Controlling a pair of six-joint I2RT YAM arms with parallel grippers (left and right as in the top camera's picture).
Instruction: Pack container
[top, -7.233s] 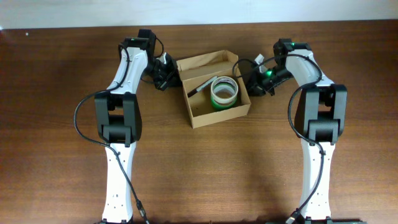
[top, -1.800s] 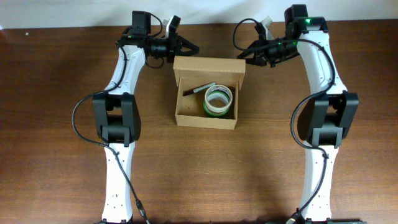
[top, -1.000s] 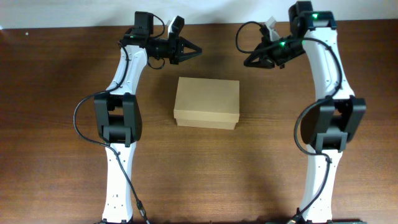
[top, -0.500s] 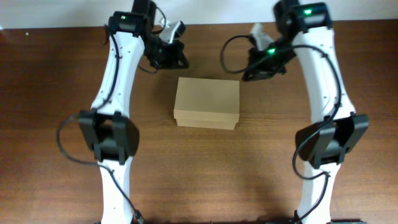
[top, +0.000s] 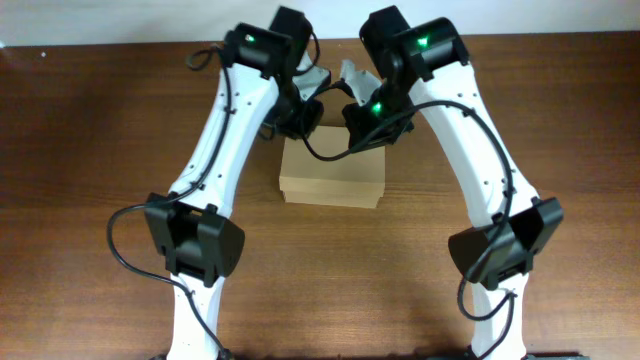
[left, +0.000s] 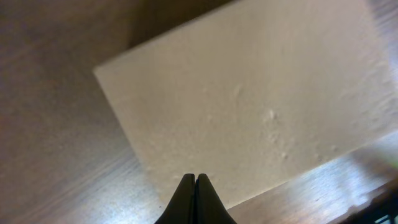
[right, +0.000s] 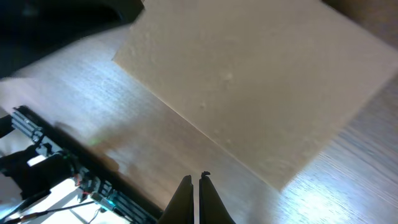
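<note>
The container (top: 333, 176) is a tan cardboard box with its flap lid closed, in the middle of the table. Its flat lid fills the left wrist view (left: 249, 99) and the right wrist view (right: 261, 81). My left gripper (top: 305, 118) is shut and empty over the box's far left edge; its fingertips (left: 196, 180) are pressed together above the lid's edge. My right gripper (top: 368, 122) is shut and empty over the box's far right part; its fingertips (right: 196, 180) are nearly touching above the table beside the lid. The box's contents are hidden.
The box stands on a brown wooden table (top: 90, 200). Both arms reach over the table's far half and their cables hang close together above the box's back edge. The left arm's dark body (right: 62, 18) shows in the right wrist view.
The box was open with tape rolls and a pen inside, then its lid came shut. Both grippers have since moved inward and now hover shut over the closed box.
</note>
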